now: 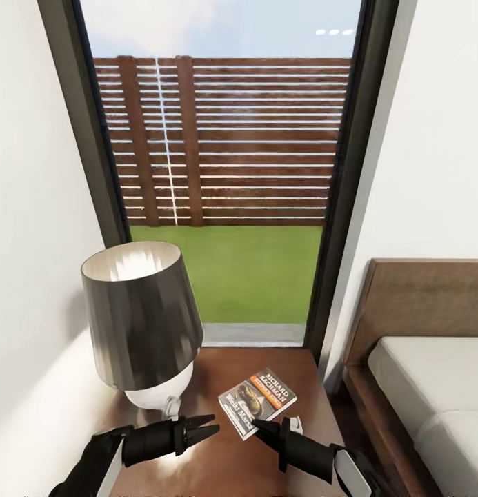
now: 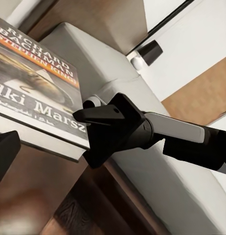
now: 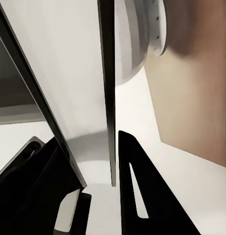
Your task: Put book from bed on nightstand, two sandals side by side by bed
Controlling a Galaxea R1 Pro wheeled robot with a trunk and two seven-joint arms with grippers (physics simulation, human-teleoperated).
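Observation:
The book, a thin paperback with an orange-red band, is low over the dark-brown nightstand, to the right of the lamp. My right gripper is shut on its near corner. In the left wrist view the same gripper clamps the book just above the glossy top. In the right wrist view the book's thin edge runs out from between the fingers. My left gripper hangs open over the nightstand's front, a little left of the book. The bed lies to the right. The two sandals are out of view.
A large grey-shaded lamp with a white base takes up the nightstand's left half. Behind it a tall black-framed window shows a slatted fence and grass. A white wall is close on the left. The brown headboard rises at the right.

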